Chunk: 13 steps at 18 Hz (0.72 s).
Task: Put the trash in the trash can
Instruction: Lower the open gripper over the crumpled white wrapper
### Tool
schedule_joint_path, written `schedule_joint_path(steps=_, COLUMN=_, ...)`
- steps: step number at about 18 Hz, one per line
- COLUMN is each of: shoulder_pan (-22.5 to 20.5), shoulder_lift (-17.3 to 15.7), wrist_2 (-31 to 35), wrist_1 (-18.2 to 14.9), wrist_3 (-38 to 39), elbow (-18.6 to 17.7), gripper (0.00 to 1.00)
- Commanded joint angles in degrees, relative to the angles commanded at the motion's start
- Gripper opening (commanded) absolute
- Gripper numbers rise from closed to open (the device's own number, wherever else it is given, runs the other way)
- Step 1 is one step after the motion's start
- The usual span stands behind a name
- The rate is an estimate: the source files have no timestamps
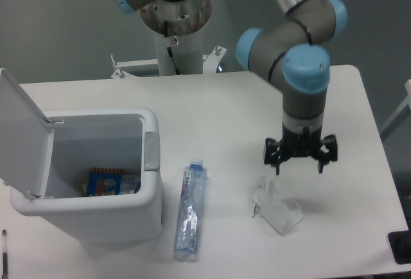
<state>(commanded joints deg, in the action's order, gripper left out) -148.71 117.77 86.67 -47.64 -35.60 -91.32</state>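
Gripper (300, 158) released, jaws spread, hanging just above the crumpled wrapper (277, 206) near the counter's (225, 112) front right. Crushed bottle (191, 209) lies at front centre, just beside the trash can (83, 182), lid up, front left.
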Motion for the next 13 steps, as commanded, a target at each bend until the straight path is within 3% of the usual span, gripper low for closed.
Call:
schedule_joint_path(steps=6, shoulder_pan=1.4, shoulder_lift=4.48, wrist_2=-1.77, wrist_1=0.44, wrist_3=5.71, elbow=2.11, gripper=1.0)
schedule_joint_path(steps=13, shoulder_pan=1.93, shoulder_lift=6.15, wrist_2=-2.12, wrist_1=0.44, wrist_3=8.71, elbow=2.99, gripper=1.0)
